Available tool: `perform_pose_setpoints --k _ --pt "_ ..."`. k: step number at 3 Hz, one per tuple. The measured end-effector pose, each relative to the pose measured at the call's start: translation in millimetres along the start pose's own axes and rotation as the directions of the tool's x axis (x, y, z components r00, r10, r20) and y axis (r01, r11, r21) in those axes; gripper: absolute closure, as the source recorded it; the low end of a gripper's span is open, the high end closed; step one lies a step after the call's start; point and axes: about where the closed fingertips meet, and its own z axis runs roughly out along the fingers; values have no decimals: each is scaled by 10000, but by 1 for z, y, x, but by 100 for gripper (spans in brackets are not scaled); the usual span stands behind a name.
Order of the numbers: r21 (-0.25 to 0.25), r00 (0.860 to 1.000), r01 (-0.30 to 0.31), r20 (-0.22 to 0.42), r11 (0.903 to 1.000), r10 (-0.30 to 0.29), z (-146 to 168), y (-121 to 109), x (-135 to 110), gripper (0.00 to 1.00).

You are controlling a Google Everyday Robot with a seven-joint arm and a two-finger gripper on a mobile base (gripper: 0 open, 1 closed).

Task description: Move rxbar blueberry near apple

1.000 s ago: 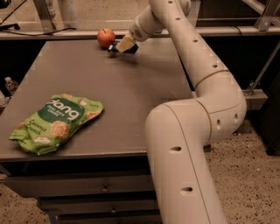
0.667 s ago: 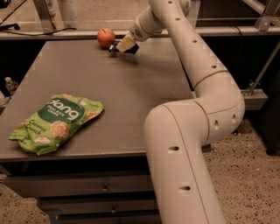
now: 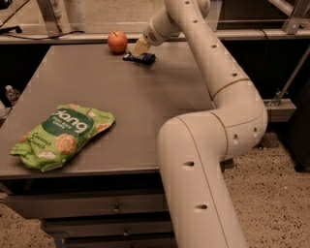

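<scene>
The red-orange apple [image 3: 117, 41] sits at the far edge of the grey table [image 3: 145, 106]. The dark navy rxbar blueberry [image 3: 139, 58] lies flat on the table just right of and in front of the apple, a small gap between them. My gripper [image 3: 140, 48] is at the end of the long white arm, directly above the bar and touching or almost touching its top. The bar's far edge is partly hidden by the gripper.
A large green Dang chip bag [image 3: 60, 135] lies at the near left of the table. The white arm [image 3: 213, 126] runs along the table's right side. A ledge and metal frame [image 3: 53, 14] stand behind the table. Drawers [image 3: 116, 208] are below the front edge.
The arm has barely moved, but the gripper has opened and released the bar. The gripper stays over the bar by the apple; the bar looks very slightly lower, resting on the table.
</scene>
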Motion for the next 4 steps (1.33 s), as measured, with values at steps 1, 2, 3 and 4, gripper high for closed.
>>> perform_pose_setpoints --k 1,2,3,4 --pt "-7 10000 -28 -9 10000 28 0 0 0 0" --pt "-58 9998 -131 152 9999 132 -5 -1 -1 0" --pt "-340 9929 -703 937 9969 732 -33 -4 -3 0" --pt "-746 9714 -1303 1899 9887 1423 -77 -8 -5 0"
